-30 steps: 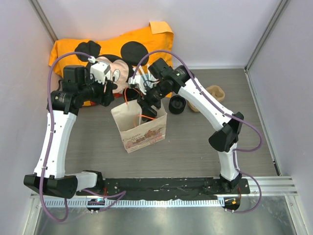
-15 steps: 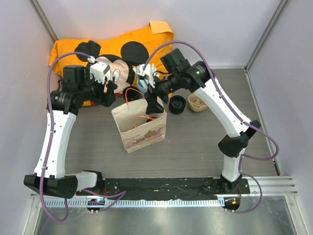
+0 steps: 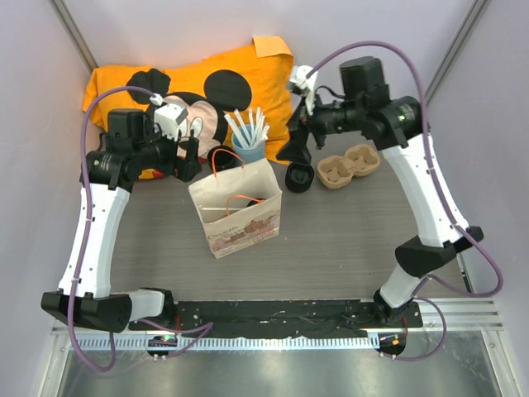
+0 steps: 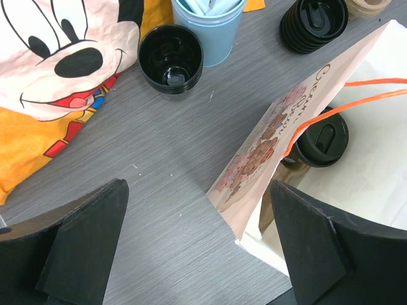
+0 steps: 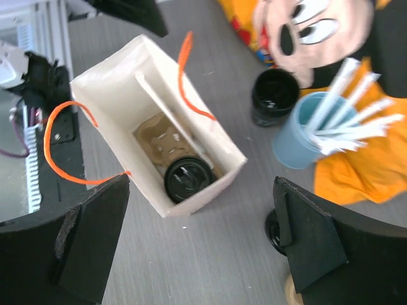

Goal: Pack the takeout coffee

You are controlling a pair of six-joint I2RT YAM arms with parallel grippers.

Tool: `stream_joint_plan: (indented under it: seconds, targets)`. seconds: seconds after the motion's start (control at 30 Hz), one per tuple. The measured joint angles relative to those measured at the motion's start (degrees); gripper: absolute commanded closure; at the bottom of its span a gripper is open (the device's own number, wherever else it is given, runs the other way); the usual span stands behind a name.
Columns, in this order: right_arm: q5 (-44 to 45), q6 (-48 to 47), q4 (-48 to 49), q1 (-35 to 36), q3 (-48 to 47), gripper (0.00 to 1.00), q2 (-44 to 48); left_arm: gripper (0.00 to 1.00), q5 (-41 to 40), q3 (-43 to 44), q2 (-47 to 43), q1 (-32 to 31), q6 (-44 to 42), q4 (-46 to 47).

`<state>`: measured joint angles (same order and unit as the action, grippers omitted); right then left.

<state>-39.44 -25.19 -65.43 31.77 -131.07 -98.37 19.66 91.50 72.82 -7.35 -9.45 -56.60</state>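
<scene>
Grey wood-grain table (image 3: 347,248) carries everything, with an orange Mickey Mouse cloth (image 3: 248,74) spread across its far left side. A paper bag (image 3: 244,227) with orange cord handles stands upright and open near the middle. The left gripper (image 4: 197,254) hangs above the bag's far left corner, jaws spread wide and empty. The right gripper (image 5: 200,254) hangs beyond the bag's far right corner, also spread and empty. A cardboard cup carrier (image 3: 349,165) lies to the right. A blue cup (image 3: 248,151) of white sticks stands just behind the bag. The takeout coffee (image 5: 187,178) sits upright on the bag's floor. A stack of black lids (image 3: 299,176) stands beside the carrier, and an open black cup (image 4: 170,57) rests beside the blue cup.
</scene>
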Motion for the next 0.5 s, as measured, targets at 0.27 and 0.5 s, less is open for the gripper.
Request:
stream_joint_plan:
  seconds: [0.27,0.5]
  targets:
    - [-0.2,1.9,3.9,-6.1,7.8,0.00,9.1,0.00,1.9,0.3,-0.1,0.0,0.0,0.0]
    - [3.5,2.0,6.2,-8.1,20.5,0.00,15.6,0.00,5.9,0.3,-1.9,0.0,-0.2,0.1]
